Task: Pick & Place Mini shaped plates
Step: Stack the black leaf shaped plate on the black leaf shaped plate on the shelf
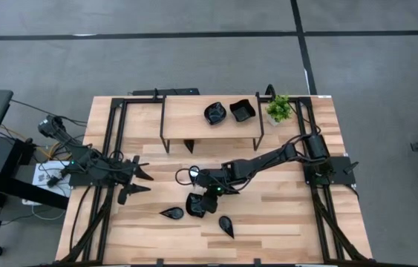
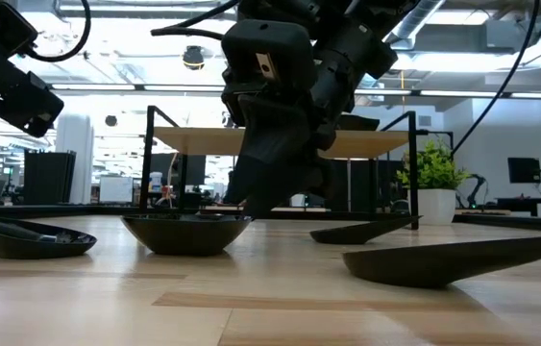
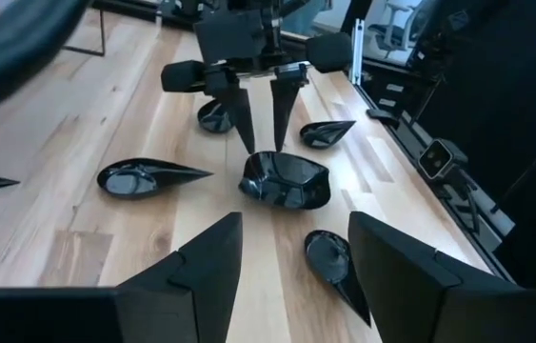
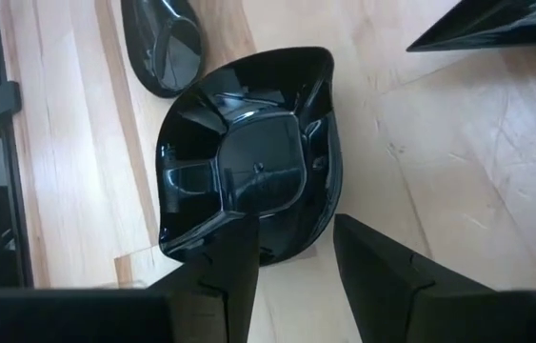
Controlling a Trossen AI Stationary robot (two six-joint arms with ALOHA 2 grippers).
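1. One square bowl [image 4: 248, 162] lay at table centre, 6 o'clock of the shelf [image 1: 210, 122].
2. Right gripper [image 3: 260, 143] straddled its rim, jaws apart, not gripping.
3. Next move, judged: closing, then lifting.
4. Left gripper [image 3: 291, 276] waited at 9 o'clock, jaws wide.

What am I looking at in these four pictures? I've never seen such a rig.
Two robot arms work at a wooden table. One picture looks down from above, one level along the tabletop, and one from each wrist. Small glossy black dishes lie about; two more sit on a raised shelf beside a potted plant. The right gripper straddles the rim of a square dish, fingers apart, the dish resting on the table. The left gripper waits open at the table's left, holding nothing.
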